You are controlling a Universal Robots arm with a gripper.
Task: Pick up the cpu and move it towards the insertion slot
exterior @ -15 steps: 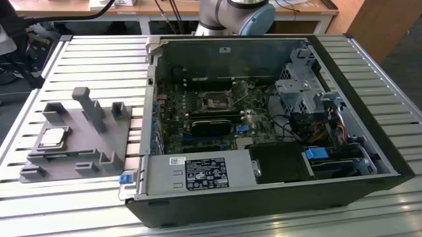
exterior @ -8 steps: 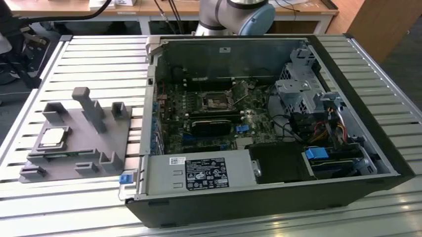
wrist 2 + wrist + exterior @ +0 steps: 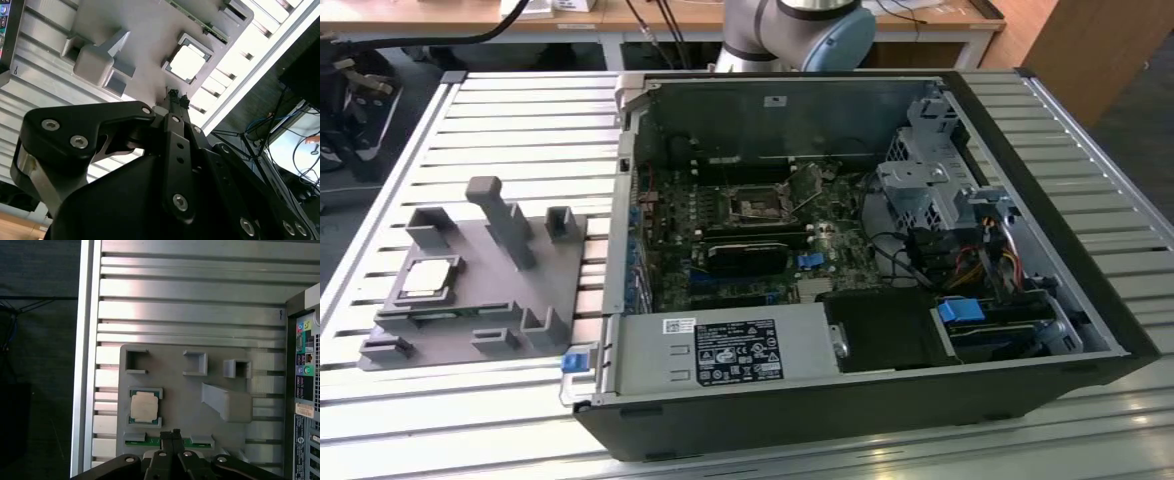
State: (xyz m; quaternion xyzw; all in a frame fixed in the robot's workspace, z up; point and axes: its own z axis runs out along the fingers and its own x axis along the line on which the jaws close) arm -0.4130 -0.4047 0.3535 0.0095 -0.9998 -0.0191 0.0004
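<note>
Cpu [image 3: 145, 406]: seated in the grey fixture block's [image 3: 180, 390] square recess.
Gripper [image 3: 170, 433]: fingertips pressed together, empty, near cpu, not touching.
Insertion slot [image 3: 758, 208]: inside open computer case [image 3: 854, 410], which bears a printed label [image 3: 734, 352].

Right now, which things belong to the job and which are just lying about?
Job: cpu seated in the fixture; slot inside the case; hand, shut, empty, near the cpu.
Lying about: fixture, case, table.

You're in a robotics lab.
Your slatted aluminium bench [image 3: 520, 120] holds an opened computer tower [image 3: 787, 420]; cabled desks [image 3: 680, 18] stand behind.
</note>
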